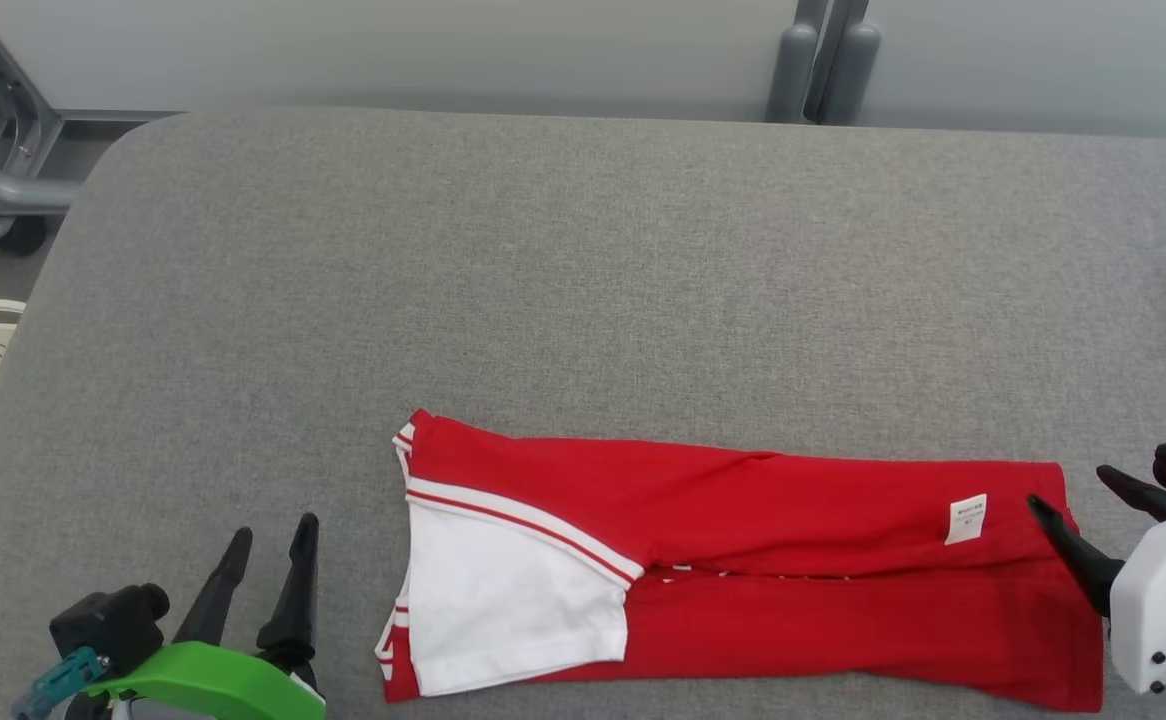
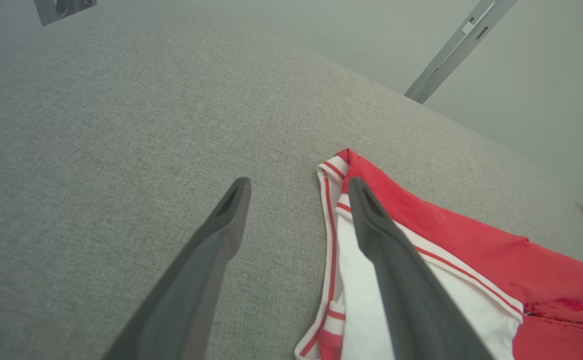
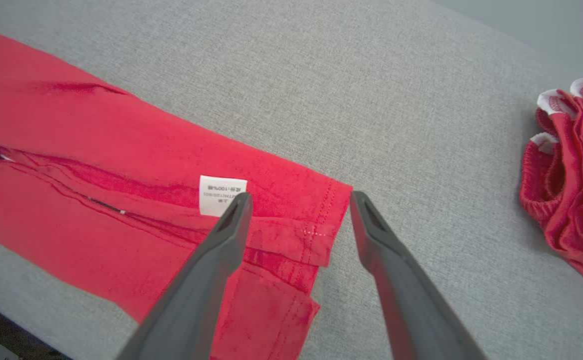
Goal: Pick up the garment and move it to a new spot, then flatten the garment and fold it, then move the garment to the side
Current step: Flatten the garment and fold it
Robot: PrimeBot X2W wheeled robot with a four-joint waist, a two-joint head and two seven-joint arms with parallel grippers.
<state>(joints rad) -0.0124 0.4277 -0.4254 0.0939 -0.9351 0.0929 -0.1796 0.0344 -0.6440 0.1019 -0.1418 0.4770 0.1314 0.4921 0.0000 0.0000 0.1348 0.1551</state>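
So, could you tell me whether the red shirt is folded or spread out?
Folded: the red shirt lies as a narrow strip, edges turned in to a middle line, white sleeve on top.

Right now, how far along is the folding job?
Done: the shirt lies flat on the table, folded lengthwise into a long strip, white sleeve on top. In hand: nothing; the left fingers and right fingers stand open, one pair at each end of the strip. Left: probably folding the strip shorter, then moving it to the side.
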